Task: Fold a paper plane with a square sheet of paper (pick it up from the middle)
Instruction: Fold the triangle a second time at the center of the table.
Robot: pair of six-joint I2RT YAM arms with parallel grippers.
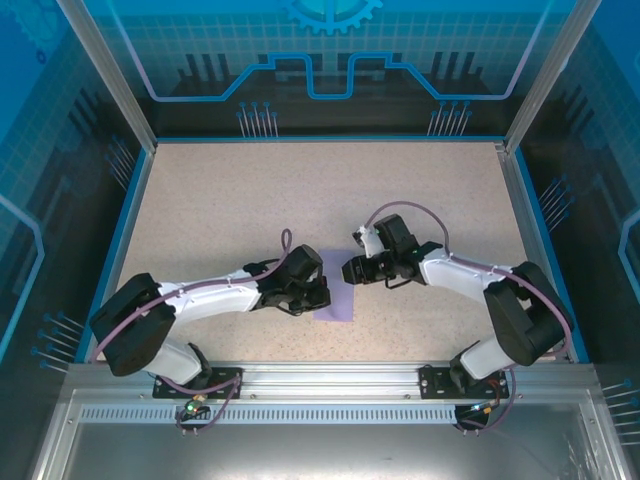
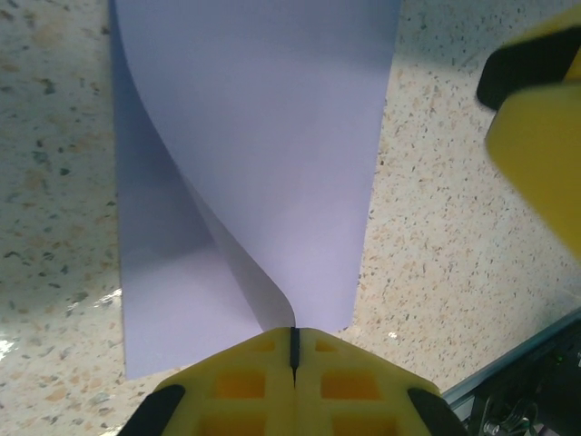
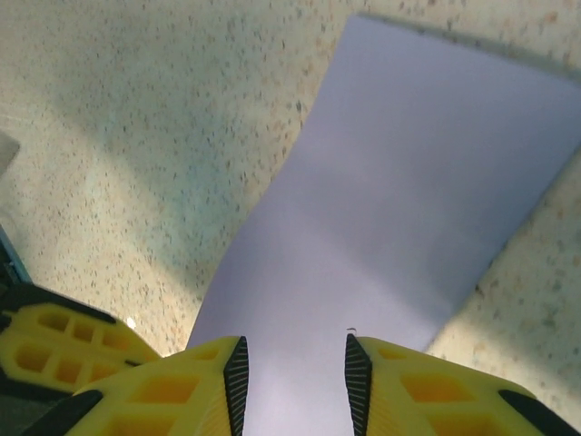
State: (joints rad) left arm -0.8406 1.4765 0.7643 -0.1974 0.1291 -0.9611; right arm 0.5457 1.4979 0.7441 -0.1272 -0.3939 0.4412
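Square sheet of paper (image 1: pixel 338 302): lavender, thin, light, limp, creases easily. Lies on surface (image 1: pixel 250 200) between the arms. Left fingers (image 2: pixel 245 386) pinched shut on its curled-up edge; right fingers (image 3: pixel 408 395) narrowly parted above it. Best gripped lightly at mid-edge.

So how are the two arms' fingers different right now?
The left arm's fingers are squeezed shut, while the right arm's fingers stand apart with a gap. The left arm's fingers pinch the edge of the purple paper and lift it into a curl. The right arm's fingers aren't pinching it, and the paper just shows through their gap. Both pairs are yellow and sit at the same sheet.
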